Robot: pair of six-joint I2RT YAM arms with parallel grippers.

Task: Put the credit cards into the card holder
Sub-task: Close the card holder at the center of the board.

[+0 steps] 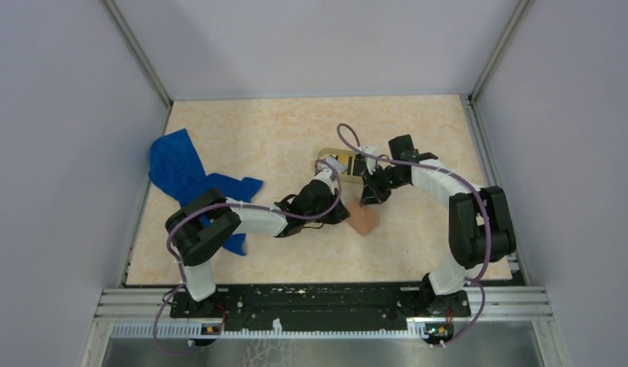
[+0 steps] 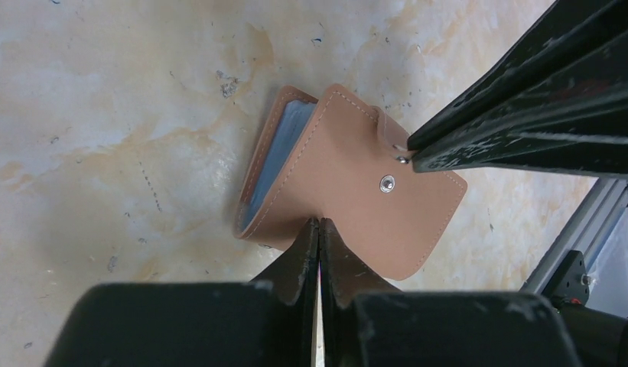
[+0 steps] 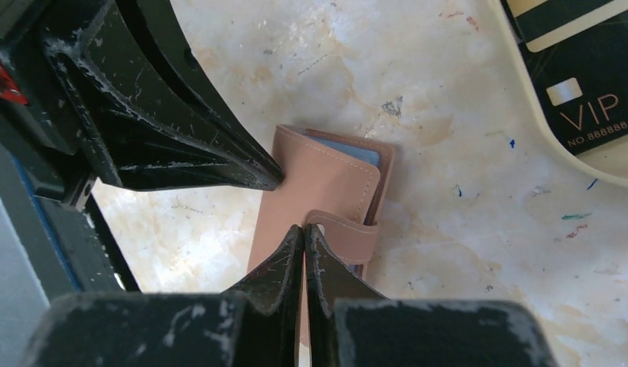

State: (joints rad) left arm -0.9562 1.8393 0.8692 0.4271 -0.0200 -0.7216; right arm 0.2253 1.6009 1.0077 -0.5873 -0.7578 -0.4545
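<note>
Left arm (image 1: 257,220) and right arm (image 1: 437,180) are showing white link shells with black joints; purple cables (image 1: 340,134) are running behind the jaws; black fingers (image 2: 295,264) are tapering, carrying white scuffs

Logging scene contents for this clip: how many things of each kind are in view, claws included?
card holder: 1
claws: 2, the left claw and the right claw, each pinching the card holder
credit cards: 2 that I can make out, a black card and a silver one lying in the tray
tray: 1
blue cloth: 1
Total: 7
</note>
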